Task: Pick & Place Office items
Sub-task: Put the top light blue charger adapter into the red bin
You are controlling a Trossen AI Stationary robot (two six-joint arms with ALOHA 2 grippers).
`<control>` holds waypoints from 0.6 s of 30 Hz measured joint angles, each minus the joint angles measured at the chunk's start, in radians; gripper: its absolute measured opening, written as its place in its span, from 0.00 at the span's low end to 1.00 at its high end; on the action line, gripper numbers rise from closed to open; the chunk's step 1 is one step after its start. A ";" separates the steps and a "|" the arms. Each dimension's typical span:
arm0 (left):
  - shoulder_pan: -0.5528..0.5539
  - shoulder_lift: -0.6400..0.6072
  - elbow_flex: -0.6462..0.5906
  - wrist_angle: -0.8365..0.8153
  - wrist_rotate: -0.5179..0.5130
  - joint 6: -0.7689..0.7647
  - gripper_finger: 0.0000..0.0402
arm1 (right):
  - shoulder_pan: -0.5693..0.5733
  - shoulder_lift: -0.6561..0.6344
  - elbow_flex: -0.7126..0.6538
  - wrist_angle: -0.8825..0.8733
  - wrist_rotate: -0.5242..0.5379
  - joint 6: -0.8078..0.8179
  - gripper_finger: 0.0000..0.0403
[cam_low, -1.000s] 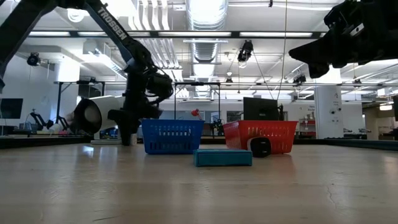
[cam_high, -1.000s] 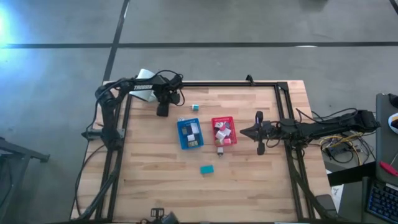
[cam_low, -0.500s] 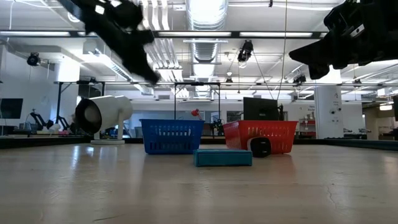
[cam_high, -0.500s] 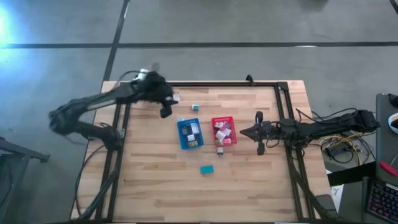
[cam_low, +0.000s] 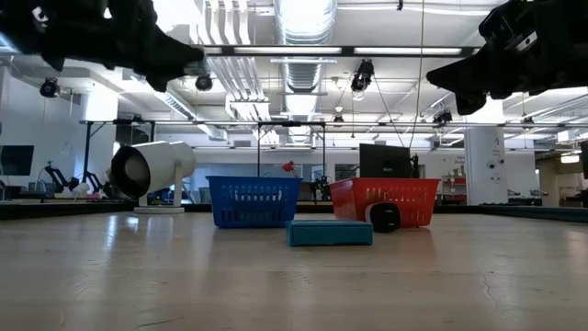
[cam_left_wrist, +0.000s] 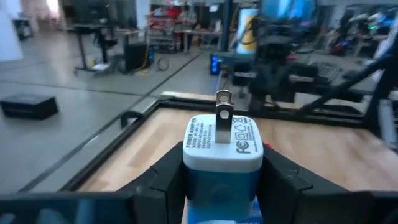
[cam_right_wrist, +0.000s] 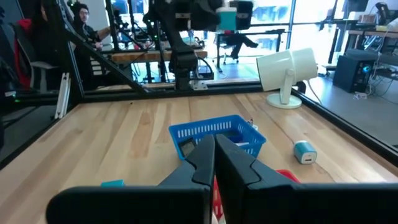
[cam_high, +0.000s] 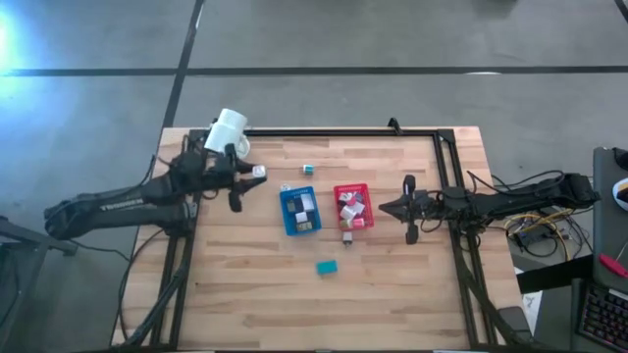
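A: What has the left pincer (cam_left_wrist: 221,186) got?

B: A white and blue power adapter (cam_left_wrist: 222,155), clamped by its flat sides between both fingers, prongs pointing straight up, held up off the desk (cam_high: 392,284).

A: How will it handle?

B: Light, rigid, smooth plastic, I'd judge; it could slip, so grip the broad faces, never the prongs.

A: And the right pincer (cam_high: 410,238)?

B: Fully closed, empty, hovering just beside the red tray (cam_high: 365,186). The blue tray (cam_high: 285,211) lies beyond that.
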 joint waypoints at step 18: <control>-0.061 0.216 0.004 0.216 -0.082 -0.065 0.36 | 0.000 0.000 0.002 -0.001 0.027 -0.006 0.02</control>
